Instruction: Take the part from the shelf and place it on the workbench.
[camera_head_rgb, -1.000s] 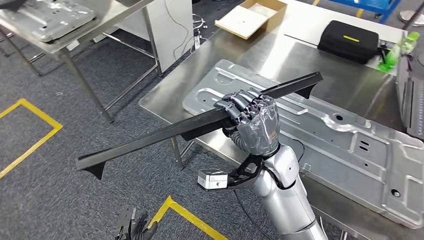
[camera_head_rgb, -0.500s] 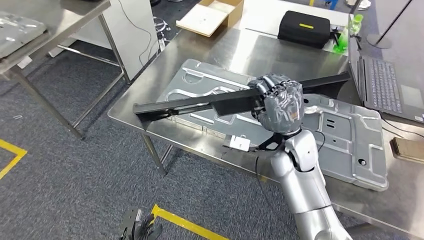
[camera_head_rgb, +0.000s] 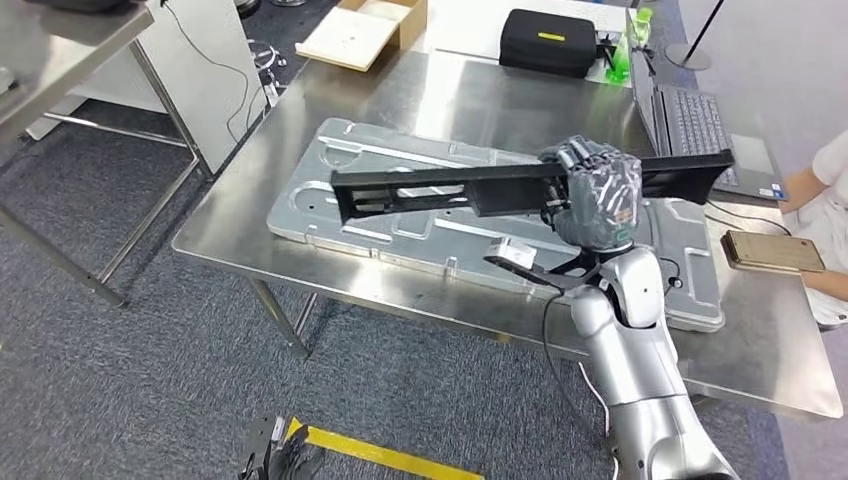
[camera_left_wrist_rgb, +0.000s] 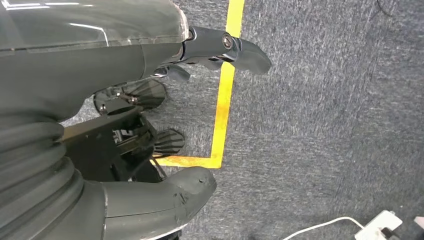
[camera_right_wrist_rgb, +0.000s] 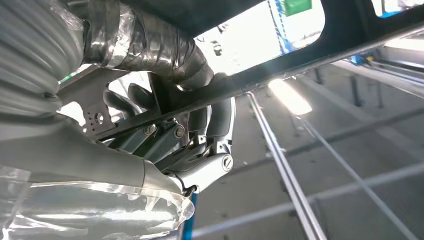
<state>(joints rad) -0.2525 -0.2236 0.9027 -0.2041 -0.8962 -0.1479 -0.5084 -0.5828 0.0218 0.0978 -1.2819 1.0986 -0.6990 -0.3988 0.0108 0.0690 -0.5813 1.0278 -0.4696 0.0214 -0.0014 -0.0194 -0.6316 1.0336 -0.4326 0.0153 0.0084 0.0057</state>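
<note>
My right hand (camera_head_rgb: 600, 195) grips a long black part (camera_head_rgb: 440, 190) near its right third and holds it roughly level above the steel workbench (camera_head_rgb: 240, 240). The part hangs over a large silver sheet-metal panel (camera_head_rgb: 400, 235) lying on the bench. In the right wrist view the fingers (camera_right_wrist_rgb: 165, 125) wrap the dark bar (camera_right_wrist_rgb: 310, 55) from below. My left hand (camera_head_rgb: 270, 460) hangs low by the floor; in the left wrist view its thumb (camera_left_wrist_rgb: 165, 195) and fingers (camera_left_wrist_rgb: 235, 47) are apart with nothing between them.
On the bench's far side sit a laptop (camera_head_rgb: 700, 125), a black case (camera_head_rgb: 555, 40), a green bottle (camera_head_rgb: 620, 50) and a cardboard box (camera_head_rgb: 365, 30). A flat brown box lies near the right edge, beside a person's sleeve (camera_head_rgb: 825, 170). Another table (camera_head_rgb: 60, 50) stands at the left.
The camera has turned toward the workbench, which now lies square in front. The part in my right hand has swung from a slant across the bench's edge to level above the silver panel.
</note>
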